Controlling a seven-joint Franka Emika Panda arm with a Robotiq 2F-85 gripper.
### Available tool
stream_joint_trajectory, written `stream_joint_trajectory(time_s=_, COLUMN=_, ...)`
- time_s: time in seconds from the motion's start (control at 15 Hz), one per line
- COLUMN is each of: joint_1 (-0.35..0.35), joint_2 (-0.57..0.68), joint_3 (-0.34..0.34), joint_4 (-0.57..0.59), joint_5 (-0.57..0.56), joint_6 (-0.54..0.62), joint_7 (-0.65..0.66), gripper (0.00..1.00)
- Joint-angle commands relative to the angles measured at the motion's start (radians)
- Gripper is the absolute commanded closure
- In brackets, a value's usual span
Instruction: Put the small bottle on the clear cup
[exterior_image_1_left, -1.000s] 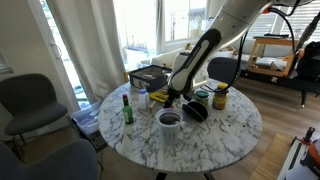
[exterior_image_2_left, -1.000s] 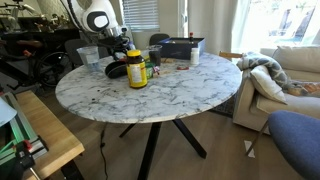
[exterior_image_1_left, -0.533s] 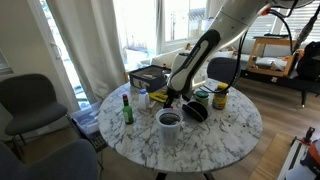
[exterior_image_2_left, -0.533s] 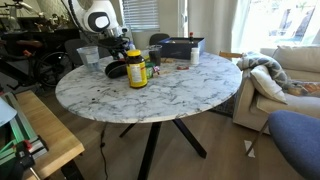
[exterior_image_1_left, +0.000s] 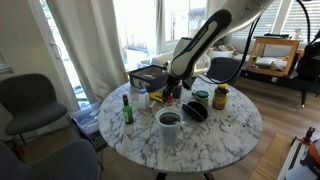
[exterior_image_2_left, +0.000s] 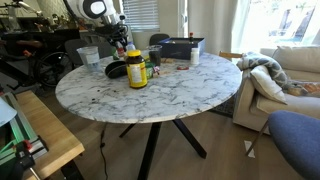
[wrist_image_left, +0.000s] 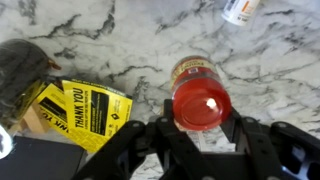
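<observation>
In the wrist view my gripper (wrist_image_left: 200, 118) is shut on the small bottle (wrist_image_left: 200, 98). I look down on its round red top, and the jaws press on both sides. The bottle hangs above the marble table (wrist_image_left: 120, 40). In both exterior views the gripper (exterior_image_1_left: 171, 90) (exterior_image_2_left: 122, 44) hovers a little over the table near the far clutter. The bottle is small but can be made out there. The clear cup (exterior_image_1_left: 202, 98) stands just beside the gripper, to its left in the second exterior view.
A green glass bottle (exterior_image_1_left: 127, 108), a white cup (exterior_image_1_left: 169, 122) and a black object (exterior_image_1_left: 195, 110) stand on the round table. A yellow "THANK YOU" card (wrist_image_left: 85, 108) lies under the gripper. A dark box (exterior_image_2_left: 181, 48) sits at the table's edge. Chairs surround the table.
The jaws have shut on the small bottle. The arm has since risen, lifting the bottle off the table.
</observation>
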Motion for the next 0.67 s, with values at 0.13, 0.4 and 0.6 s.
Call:
stream_joint_trajectory(time_s=0.13, joint_1=-0.021, joint_2=-0.072, joint_3=-0.004, joint_4=-0.008, joint_5=0.067, joint_6=-0.05, joint_7=-0.055, gripper=0.52)
stream_joint_trajectory(time_s=0.4, joint_1=0.003, joint_2=-0.089, joint_3=-0.068, joint_4=-0.005, joint_5=-0.009, joint_6=-0.046, joint_7=0.002, gripper=0.77)
stream_joint_trajectory(time_s=0.6, joint_1=0.011, joint_2=-0.165, joint_3=-0.187, joint_4=0.013, joint_5=-0.122, joint_6=-0.077, joint_7=0.086, gripper=0.77)
